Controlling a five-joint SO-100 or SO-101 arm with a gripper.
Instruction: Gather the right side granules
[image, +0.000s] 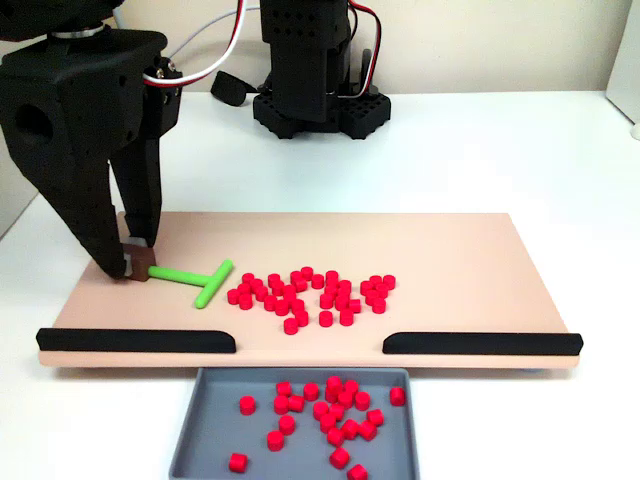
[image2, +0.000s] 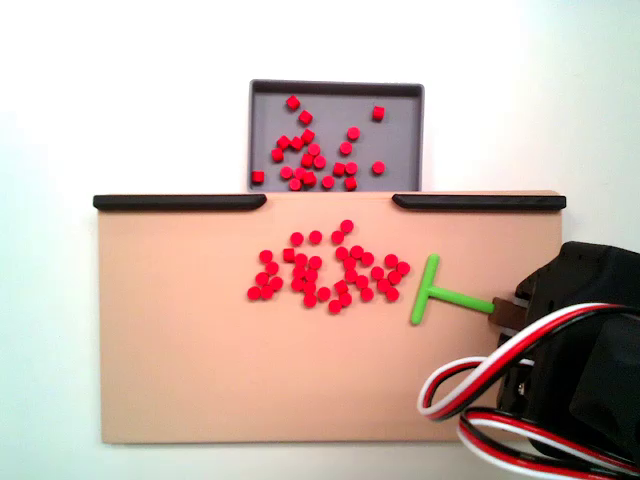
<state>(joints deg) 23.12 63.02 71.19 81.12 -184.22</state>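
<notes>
Dozens of red granules (image: 345, 300) lie in a loose pile on the middle of the tan board (image: 470, 255); from above the granules (image2: 307, 288) spread left of the green stick. The green T-shaped stick (image: 190, 275) lies flat with its crossbar toward the pile, just short of the nearest pellets. My black gripper (image: 137, 265) stands at the board's left end, shut on the stick's handle tip. From above, the gripper (image2: 505, 312) is at the right, holding the stick (image2: 440, 295).
A grey tray (image: 205, 440) below the board's front gap holds more red pellets (image: 335, 390). Two black rails (image: 135, 340) (image: 480, 343) line the board's front edge. The arm's base (image: 315, 100) stands behind, and wires (image2: 480, 385) loop over the board's corner.
</notes>
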